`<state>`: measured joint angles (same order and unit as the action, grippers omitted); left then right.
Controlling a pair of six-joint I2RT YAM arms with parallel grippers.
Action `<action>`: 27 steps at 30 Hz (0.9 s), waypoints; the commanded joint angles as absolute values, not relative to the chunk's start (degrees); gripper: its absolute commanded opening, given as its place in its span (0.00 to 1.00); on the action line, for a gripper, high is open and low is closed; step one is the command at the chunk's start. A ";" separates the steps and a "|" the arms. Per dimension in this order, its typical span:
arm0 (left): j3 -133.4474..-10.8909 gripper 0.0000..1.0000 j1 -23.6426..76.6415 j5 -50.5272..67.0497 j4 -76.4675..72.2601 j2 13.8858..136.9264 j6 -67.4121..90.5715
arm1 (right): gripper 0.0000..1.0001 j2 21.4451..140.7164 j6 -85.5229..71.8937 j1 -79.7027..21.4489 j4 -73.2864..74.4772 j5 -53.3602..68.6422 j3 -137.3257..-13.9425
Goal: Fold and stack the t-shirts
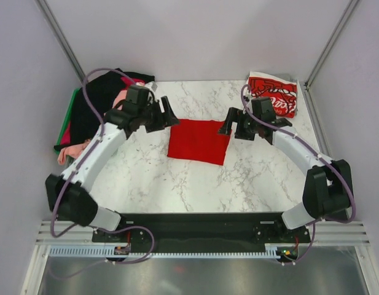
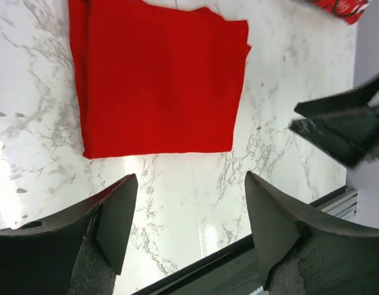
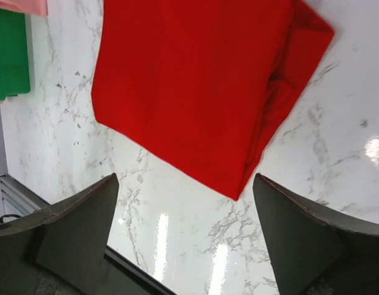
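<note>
I judge the plain red t-shirt (image 1: pixel 198 141) folded: a flat rectangle at mid-surface, lying between the two claws. The Coca-Cola t-shirt (image 1: pixel 274 93) sits at the far right corner, well apart from it, so stacking is not yet done. Black and pink shirts (image 1: pixel 97 104) lie heaped unfolded over the green tray (image 3: pixel 10 52) at left.

Left claw (image 2: pixel 188 215) and right claw (image 3: pixel 186 227): jaws apart, nothing held.

Surface (image 1: pixel 177 178): glossy white marble pattern. Plain pale walls enclose it.
</note>
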<state>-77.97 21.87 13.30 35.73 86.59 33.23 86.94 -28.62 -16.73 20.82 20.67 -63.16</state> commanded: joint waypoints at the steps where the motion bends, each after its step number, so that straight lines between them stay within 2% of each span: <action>1: -78.42 0.78 21.71 5.73 47.71 76.50 28.65 | 0.98 91.03 -24.00 -14.07 25.57 17.14 -66.35; 10: -57.06 0.76 21.71 0.19 51.85 50.74 30.06 | 0.98 106.50 -19.07 -11.87 21.99 17.83 -73.56; 14: -57.74 0.79 21.62 -7.02 54.66 43.08 28.39 | 0.98 111.52 -20.21 -11.87 18.82 21.09 -74.97; 22: -58.45 0.80 21.71 -14.50 54.41 38.15 25.58 | 0.98 118.64 -25.13 -11.87 10.99 24.43 -74.26; 27: -55.73 0.85 21.62 -16.52 52.83 33.41 26.45 | 0.91 123.04 -28.56 -12.56 6.87 27.33 -75.06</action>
